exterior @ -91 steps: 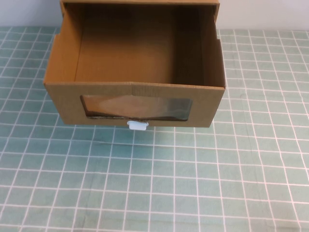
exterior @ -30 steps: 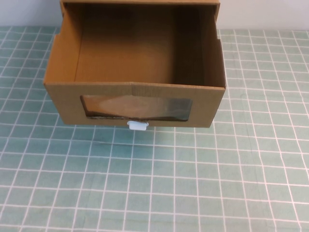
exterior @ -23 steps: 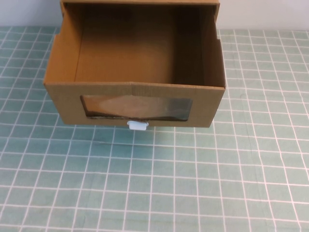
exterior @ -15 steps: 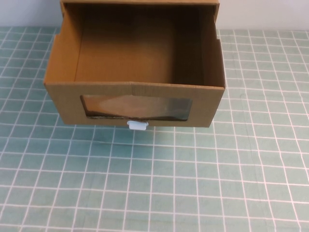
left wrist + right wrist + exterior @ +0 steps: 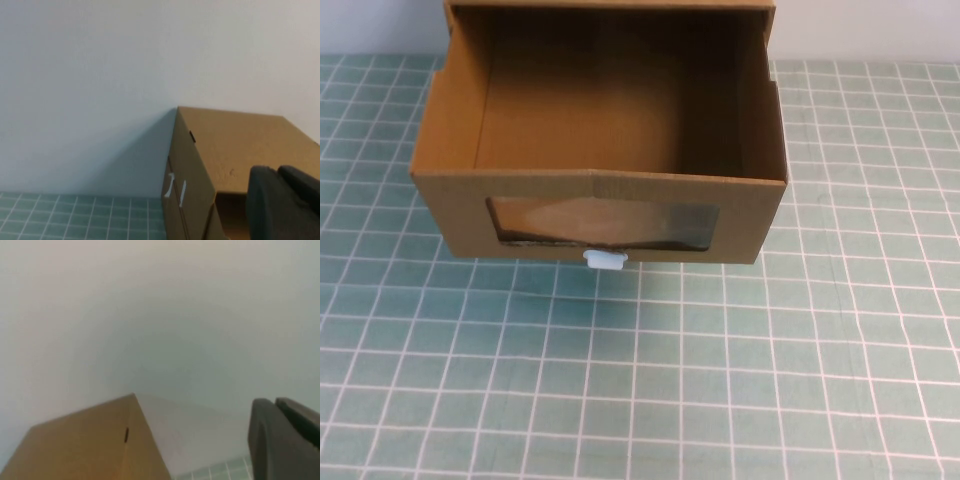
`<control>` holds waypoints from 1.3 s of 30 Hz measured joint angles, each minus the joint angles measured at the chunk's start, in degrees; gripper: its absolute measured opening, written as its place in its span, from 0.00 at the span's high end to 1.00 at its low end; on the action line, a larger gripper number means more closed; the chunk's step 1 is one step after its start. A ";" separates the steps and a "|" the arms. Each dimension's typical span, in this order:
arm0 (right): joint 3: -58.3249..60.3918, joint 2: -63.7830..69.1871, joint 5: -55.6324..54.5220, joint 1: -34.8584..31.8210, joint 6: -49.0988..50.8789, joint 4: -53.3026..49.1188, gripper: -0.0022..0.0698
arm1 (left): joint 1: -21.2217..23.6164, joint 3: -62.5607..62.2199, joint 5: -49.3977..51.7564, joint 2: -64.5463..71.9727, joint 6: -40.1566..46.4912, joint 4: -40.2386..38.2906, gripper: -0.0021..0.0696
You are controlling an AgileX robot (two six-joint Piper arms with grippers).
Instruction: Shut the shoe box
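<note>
The shoe box [image 5: 750, 215] is a brown cardboard drawer standing pulled out toward me from its sleeve [image 5: 610, 5] at the table's far middle. Its inside looks bare. A clear window [image 5: 602, 224] is set in the front panel, and a small white tab [image 5: 605, 261] sits below it. Neither arm shows in the high view. In the left wrist view my left gripper [image 5: 277, 170] is held off the box [image 5: 235, 150], fingers together and holding nothing. The right gripper [image 5: 275, 401] is likewise shut and bare, apart from the box [image 5: 85, 450].
The box stands on a green cutting mat [image 5: 720, 380] with a white grid that covers the table. A plain pale wall [image 5: 880, 30] rises right behind the sleeve.
</note>
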 joint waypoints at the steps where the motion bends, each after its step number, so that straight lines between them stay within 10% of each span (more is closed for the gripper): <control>1: 0.00 1.33 0.49 0.00 0.00 0.00 0.99 | 0.00 0.00 0.26 1.19 0.11 0.00 0.98; 7: 0.00 8.68 2.83 2.02 -3.40 2.81 0.99 | 0.00 0.00 0.54 8.08 0.32 -0.22 0.98; 14: -5.20 17.53 20.92 7.13 -34.62 9.25 0.99 | 0.00 -4.04 1.53 19.51 8.11 -3.77 0.98; 22: -12.01 24.27 36.44 14.71 -53.03 14.33 0.99 | 0.00 -22.50 11.77 38.41 27.37 -24.63 0.98; 39: 8.74 25.05 6.32 52.70 -30.65 -16.31 0.99 | 0.00 -51.82 28.14 70.75 36.38 -41.30 0.98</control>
